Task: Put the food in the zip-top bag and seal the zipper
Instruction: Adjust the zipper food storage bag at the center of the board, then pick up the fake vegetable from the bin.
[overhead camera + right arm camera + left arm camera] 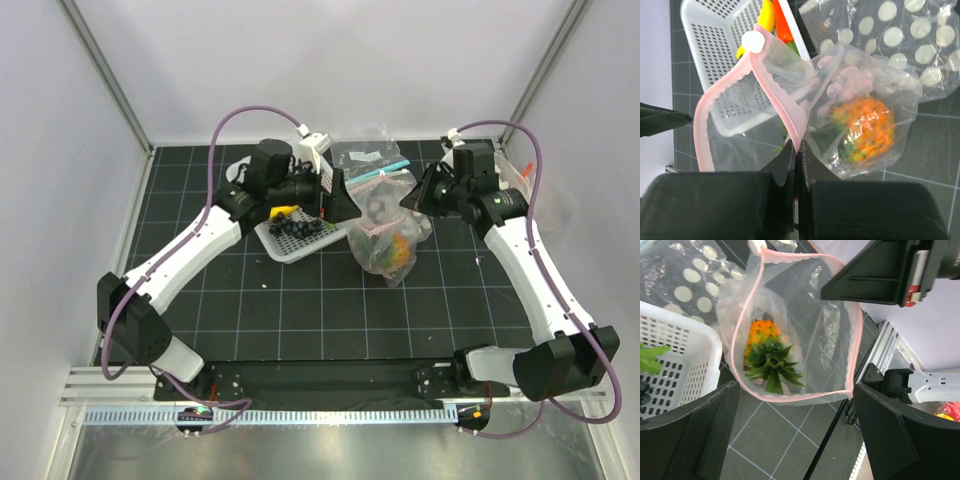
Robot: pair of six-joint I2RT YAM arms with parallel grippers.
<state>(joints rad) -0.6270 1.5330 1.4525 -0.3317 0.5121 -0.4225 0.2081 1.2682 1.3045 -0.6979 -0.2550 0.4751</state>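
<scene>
The clear zip-top bag (385, 232) hangs with its mouth open, and the orange pineapple (764, 342) lies inside it. My right gripper (797, 146) is shut on the zipper (785, 107), the pink strip along the bag's mouth, and holds that edge up. My left gripper (796, 390) is open and empty, looking into the mouth with its fingers (705, 435) apart on either side. The banana (767, 16) and red pepper (782, 26) lie in the white basket (720, 47). The dark grapes (296, 226) are in the basket too.
The white basket (290, 240) sits just left of the bag, under the left arm. A clear bag with a teal strip (378, 175) lies behind. A white-dotted bag (905, 35) lies beside the held one. The table's metal rail (885, 345) is close by.
</scene>
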